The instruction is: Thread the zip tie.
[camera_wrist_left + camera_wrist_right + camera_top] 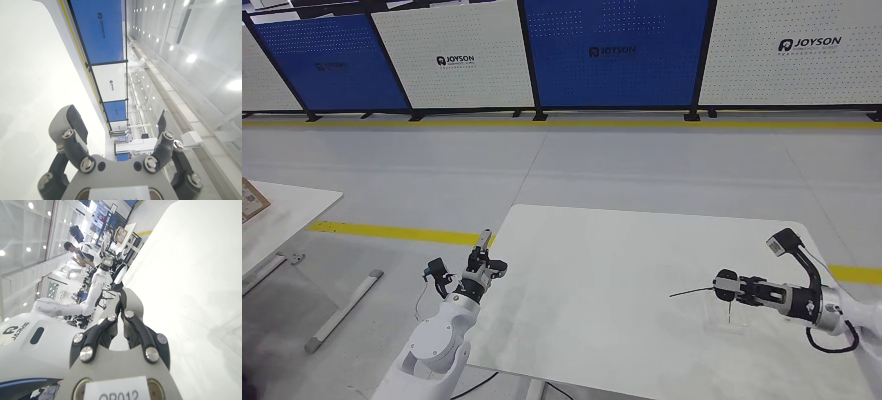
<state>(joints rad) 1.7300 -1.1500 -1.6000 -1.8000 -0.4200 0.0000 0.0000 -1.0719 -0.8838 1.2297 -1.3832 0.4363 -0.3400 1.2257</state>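
Observation:
A thin black zip tie (692, 292) sticks out sideways toward the table's middle, a little above the white table (602, 250). My right gripper (722, 288) is shut on one end of it, over the table's right side. In the right wrist view the fingers (123, 298) are pressed together. My left gripper (483, 248) is at the table's left edge. It stands open with nothing between its ribbed pads (76, 121), and it points away from the table surface.
A second white table (287, 215) stands off to the left with a cardboard item (250, 198) on it. Blue and white pegboard panels (612, 50) line the back, behind a yellow floor line.

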